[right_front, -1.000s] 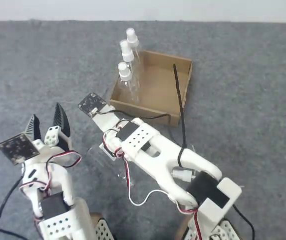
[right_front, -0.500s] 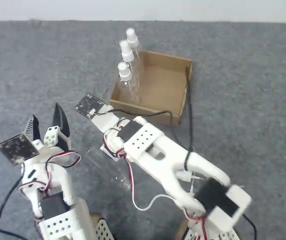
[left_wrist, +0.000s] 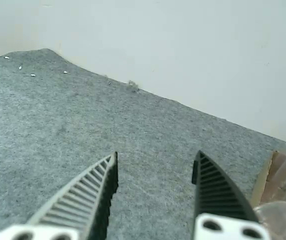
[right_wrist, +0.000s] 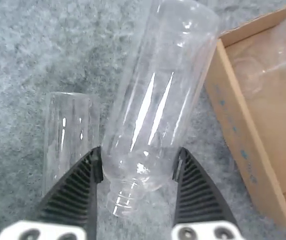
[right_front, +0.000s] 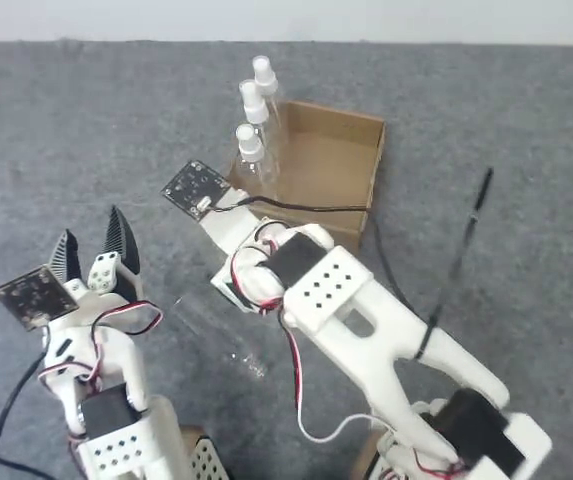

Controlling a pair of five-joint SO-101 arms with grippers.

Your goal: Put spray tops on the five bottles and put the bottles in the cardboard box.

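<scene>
Beside the cardboard box (right_wrist: 237, 135), the right pincer (right_wrist: 138, 152) pinches a clear bottle (right_wrist: 157, 100); the left pincer (left_wrist: 156, 156) gapes.

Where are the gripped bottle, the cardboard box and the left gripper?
gripped bottle (right_wrist: 152, 110), right wrist view, clear body
cardboard box (right_front: 321, 170), high view, bare floor
left gripper (left_wrist: 156, 155), left wrist view, between fingertips

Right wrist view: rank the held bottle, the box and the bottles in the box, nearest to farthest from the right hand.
1. The held bottle, gripped in the right hand.
2. The box, its near wall just off to one side of the hand.
3. The bottles in the box, beyond that wall, farthest.
</scene>
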